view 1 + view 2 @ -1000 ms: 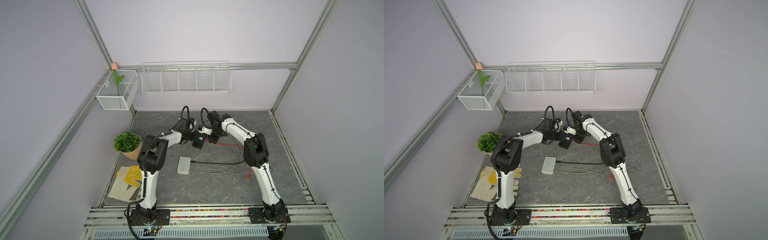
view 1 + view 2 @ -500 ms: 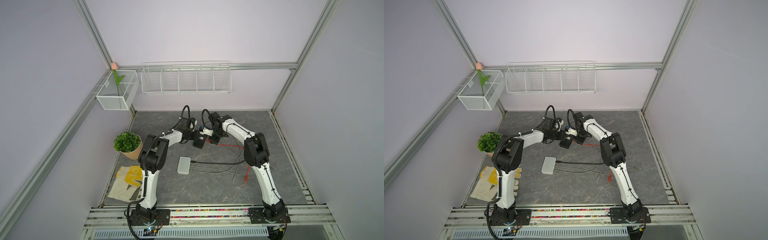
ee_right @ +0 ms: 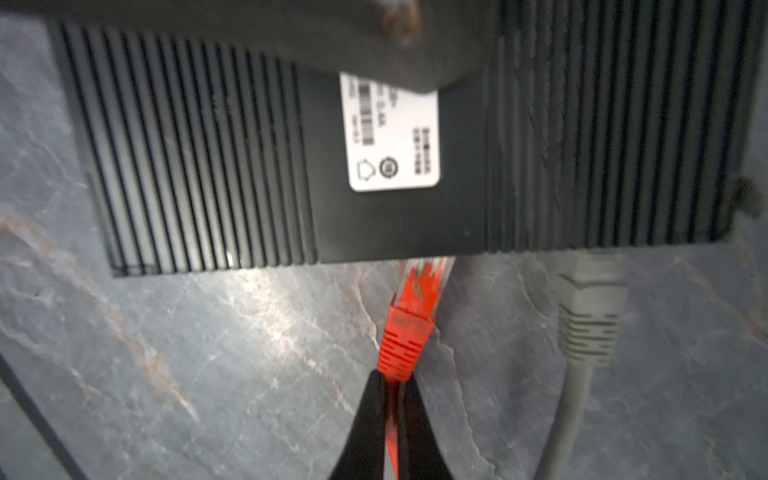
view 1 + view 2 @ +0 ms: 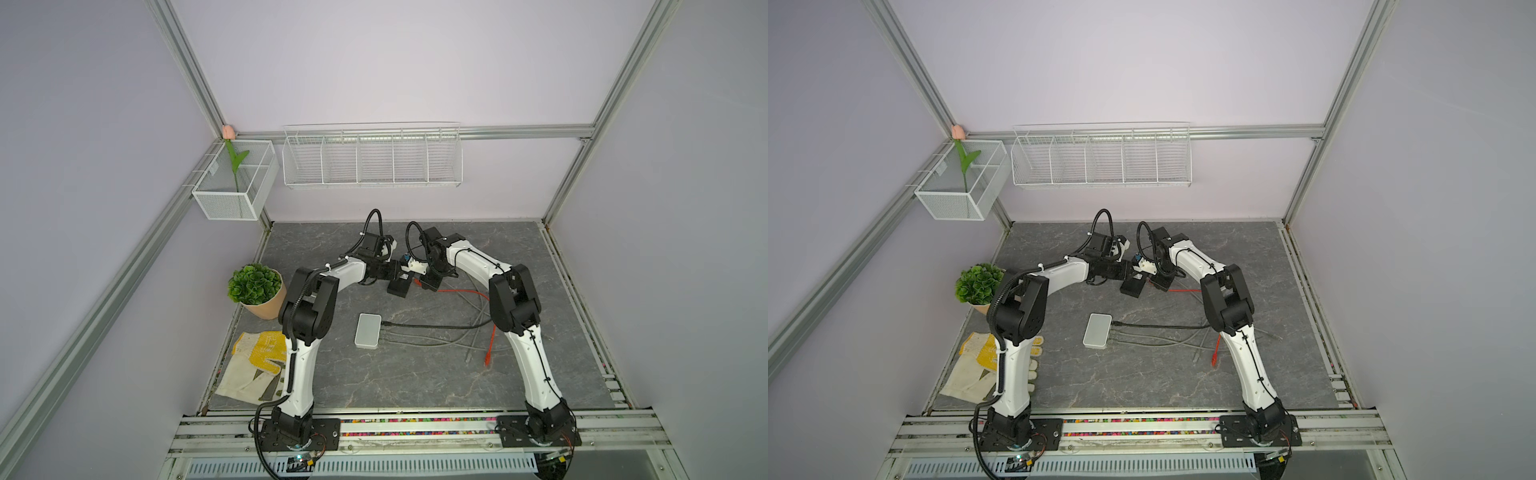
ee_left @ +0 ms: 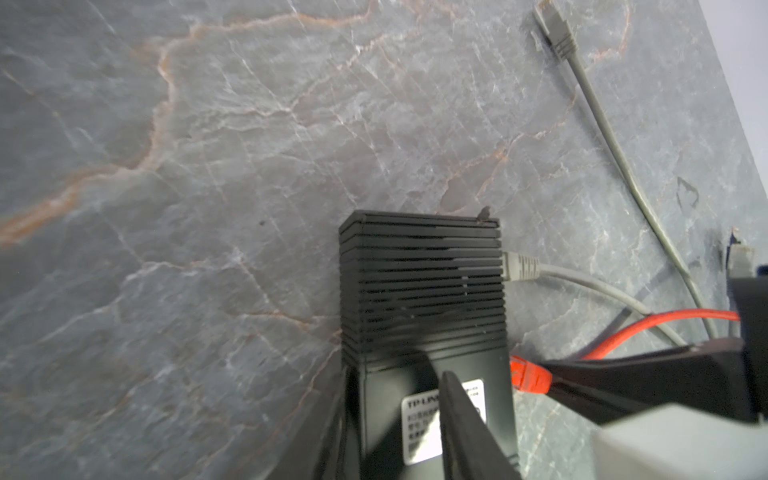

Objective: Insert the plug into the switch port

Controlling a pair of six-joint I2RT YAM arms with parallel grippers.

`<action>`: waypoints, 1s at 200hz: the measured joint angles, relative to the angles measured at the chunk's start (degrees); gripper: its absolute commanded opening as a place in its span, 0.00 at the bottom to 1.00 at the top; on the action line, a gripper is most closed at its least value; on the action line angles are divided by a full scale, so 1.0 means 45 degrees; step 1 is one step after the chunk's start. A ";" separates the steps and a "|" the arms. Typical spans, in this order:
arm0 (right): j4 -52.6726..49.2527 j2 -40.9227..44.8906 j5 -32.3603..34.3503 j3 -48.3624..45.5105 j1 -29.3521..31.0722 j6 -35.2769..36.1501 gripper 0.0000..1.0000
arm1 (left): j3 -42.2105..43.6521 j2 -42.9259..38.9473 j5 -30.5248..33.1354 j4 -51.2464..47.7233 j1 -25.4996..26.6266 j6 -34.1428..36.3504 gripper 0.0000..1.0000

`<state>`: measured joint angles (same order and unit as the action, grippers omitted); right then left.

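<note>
The left gripper (image 5: 395,386) clasps the switch (image 5: 419,282), one jaw lying across its label (image 5: 419,432). Whether the switch rests on the table (image 5: 208,166) cannot be told. The right gripper (image 3: 392,384) has its jaws pressed together, pinching the red plug (image 3: 405,332) at its rear end. The plug leans slightly, with its clear tip meeting the switch's port edge; how deep it sits is hidden. A gray plug (image 3: 590,316) sits in the next port.

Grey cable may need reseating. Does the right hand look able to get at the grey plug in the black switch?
Probably yes: the grey plug sits beside the orange plug at the black switch, nothing between, but the right hand is shut on the orange cable.
</note>
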<state>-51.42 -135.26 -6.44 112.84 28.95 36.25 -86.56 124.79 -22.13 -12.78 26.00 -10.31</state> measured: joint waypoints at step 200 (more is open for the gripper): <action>0.0549 0.1394 -0.0520 -0.2191 -0.0010 -0.0107 0.09 | 0.1564 -0.1127 -0.1054 -0.0695 -0.0554 -0.0126 0.41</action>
<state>-48.95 -128.99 -8.78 102.98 28.91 35.77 -79.53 119.72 -26.87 -15.90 23.51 -10.87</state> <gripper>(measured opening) 0.089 0.413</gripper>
